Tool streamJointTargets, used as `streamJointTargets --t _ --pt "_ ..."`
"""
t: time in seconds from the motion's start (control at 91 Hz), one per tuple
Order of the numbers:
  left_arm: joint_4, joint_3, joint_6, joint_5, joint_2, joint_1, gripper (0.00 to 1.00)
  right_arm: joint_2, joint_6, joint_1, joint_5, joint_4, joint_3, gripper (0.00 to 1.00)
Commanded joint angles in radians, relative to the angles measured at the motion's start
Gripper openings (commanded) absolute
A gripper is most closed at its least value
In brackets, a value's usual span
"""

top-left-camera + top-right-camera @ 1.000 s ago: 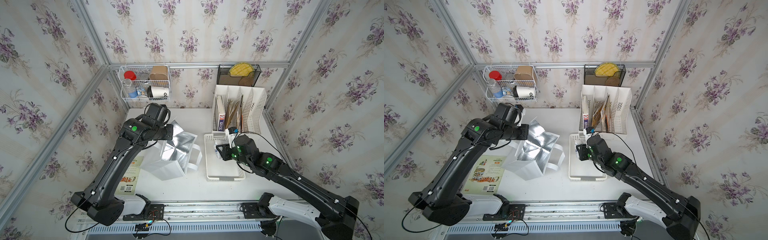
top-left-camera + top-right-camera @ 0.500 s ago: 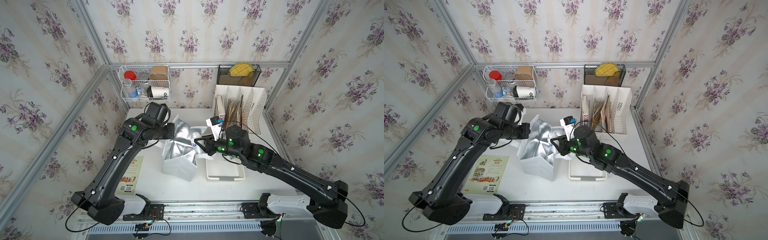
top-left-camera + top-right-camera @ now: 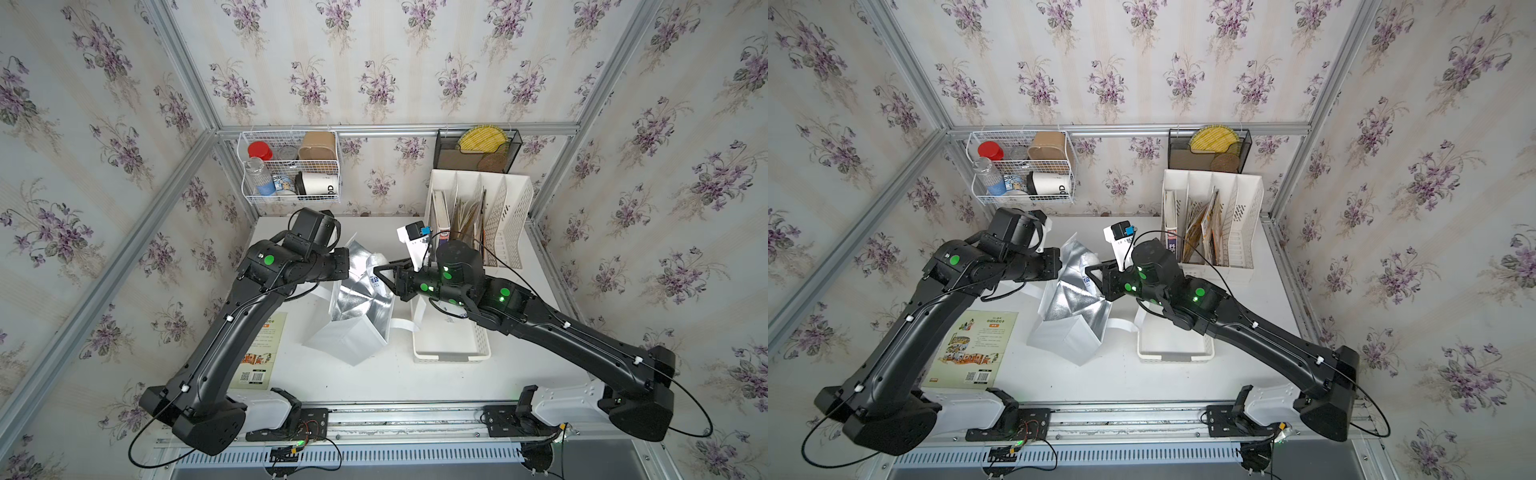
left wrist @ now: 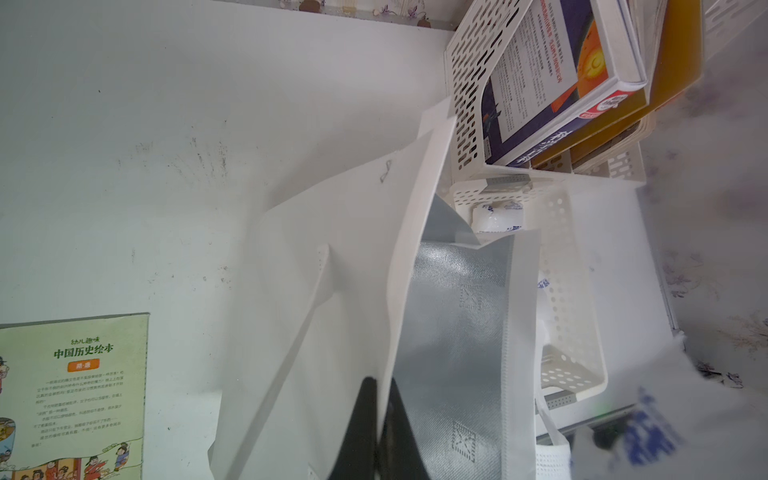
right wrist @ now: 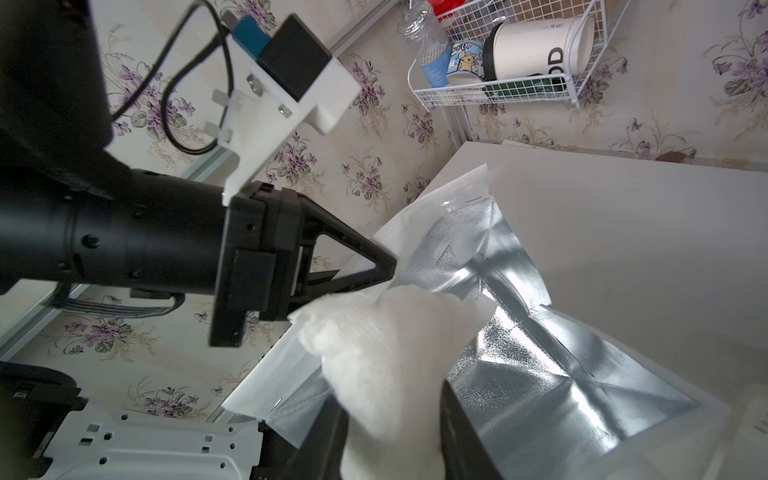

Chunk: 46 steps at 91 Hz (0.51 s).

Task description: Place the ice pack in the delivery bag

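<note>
The right hand (image 3: 381, 276) is gripping the ice pack (image 5: 386, 345) directly over the open mouth of the delivery bag (image 3: 353, 336) — not yet inside. The left hand (image 4: 383, 415) is pinching the bag's rim. Advisable: descending between its foil walls before releasing.

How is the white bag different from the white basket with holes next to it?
The delivery bag is soft cloth with shiny silver inside; the basket is hard plastic full of holes. The delivery bag stands tall and crumpled; the basket sits low and flat. The left pincer pinches the delivery bag's rim; nothing holds the basket. Both are white and open on top.
</note>
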Motion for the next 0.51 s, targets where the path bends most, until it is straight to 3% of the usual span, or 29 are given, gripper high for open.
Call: streamJointTargets --t 0.0,0.363,0.494 --pt "0.057 -0.011 -0.020 -0.007 -0.010 0.001 0.00 0.069 -0.014 0.001 -0.010 -0.036 0.045 0.10" --pt "0.067 -0.063 0.047 -0.098 -0.013 0.001 0.00 0.338 -0.049 0.001 -0.065 -0.183 0.181 0.15" --pt "0.079 -0.097 0.077 -0.172 -0.013 0.001 0.00 0.366 -0.048 0.001 -0.072 -0.176 0.178 0.26"
